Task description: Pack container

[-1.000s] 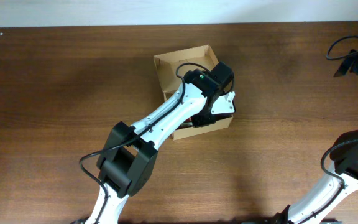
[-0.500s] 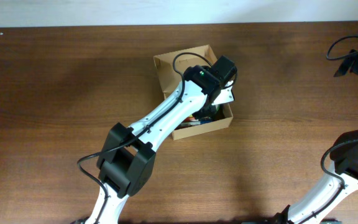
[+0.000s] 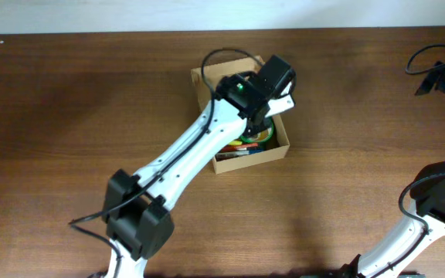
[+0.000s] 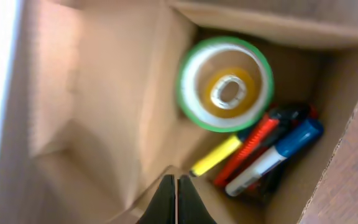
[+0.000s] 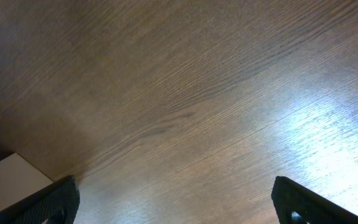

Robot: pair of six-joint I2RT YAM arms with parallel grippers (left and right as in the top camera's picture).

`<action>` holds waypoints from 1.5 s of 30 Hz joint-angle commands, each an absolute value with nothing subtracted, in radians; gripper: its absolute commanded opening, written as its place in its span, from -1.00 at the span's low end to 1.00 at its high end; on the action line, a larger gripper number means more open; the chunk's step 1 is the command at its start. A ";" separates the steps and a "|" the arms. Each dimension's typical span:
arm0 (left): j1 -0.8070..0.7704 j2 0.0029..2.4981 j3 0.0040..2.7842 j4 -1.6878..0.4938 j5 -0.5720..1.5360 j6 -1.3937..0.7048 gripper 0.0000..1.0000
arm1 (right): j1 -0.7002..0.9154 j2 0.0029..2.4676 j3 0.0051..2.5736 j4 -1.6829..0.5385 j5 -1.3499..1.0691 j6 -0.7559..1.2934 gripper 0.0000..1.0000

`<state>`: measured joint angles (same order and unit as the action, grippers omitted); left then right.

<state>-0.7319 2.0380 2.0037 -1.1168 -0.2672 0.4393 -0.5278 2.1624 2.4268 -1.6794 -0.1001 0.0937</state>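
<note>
Dark wood-grain table (image 3: 68,116) fills the overhead view, with a pale strip of wall (image 3: 222,14) along its far edge. From the near left, the left arm (image 3: 184,154) reaches diagonally up to the middle of the table. Its wrist hangs over the container (image 3: 261,156), a brown cardboard box that sits open just right of centre, toward the far side.

The left gripper (image 4: 176,198) points down into the box. Its two dark fingers are pressed together with nothing between them, well above the box.

Inside the box, a green-rimmed tape roll (image 4: 225,84) lies flat in a corner, with a yellow ring nested in its core. Just beside it, toward the opposite corner, a yellow marker (image 4: 216,155), a red marker (image 4: 250,146) and a blue-capped marker (image 4: 272,155) lie close together, slanted the same way. The red marker lies right against the roll.

Far to the right, the right arm (image 3: 439,205) rises along the table's edge, well apart from the box. The right gripper (image 5: 174,186) has its fingers spread wide over bare wood, holding nothing.
</note>
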 commanded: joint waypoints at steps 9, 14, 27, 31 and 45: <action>-0.513 1.833 2.178 -1.118 -0.453 0.182 -0.96 | -0.524 2.132 2.426 -1.678 -0.115 0.088 0.99; -0.287 1.817 2.178 -1.133 -0.324 0.157 -0.96 | -0.524 2.132 2.426 -1.575 -0.278 0.170 0.99; 0.017 1.877 2.177 -1.128 -0.010 0.117 -0.96 | -0.329 2.132 2.427 -1.599 -0.264 0.081 -0.92; 0.018 1.953 2.175 -1.132 0.032 0.116 -0.96 | -0.154 2.131 2.427 -1.614 -0.159 0.086 -0.92; 0.068 2.009 2.057 -1.082 0.064 0.118 -0.96 | 0.271 2.099 2.231 -1.662 -0.038 0.082 -0.92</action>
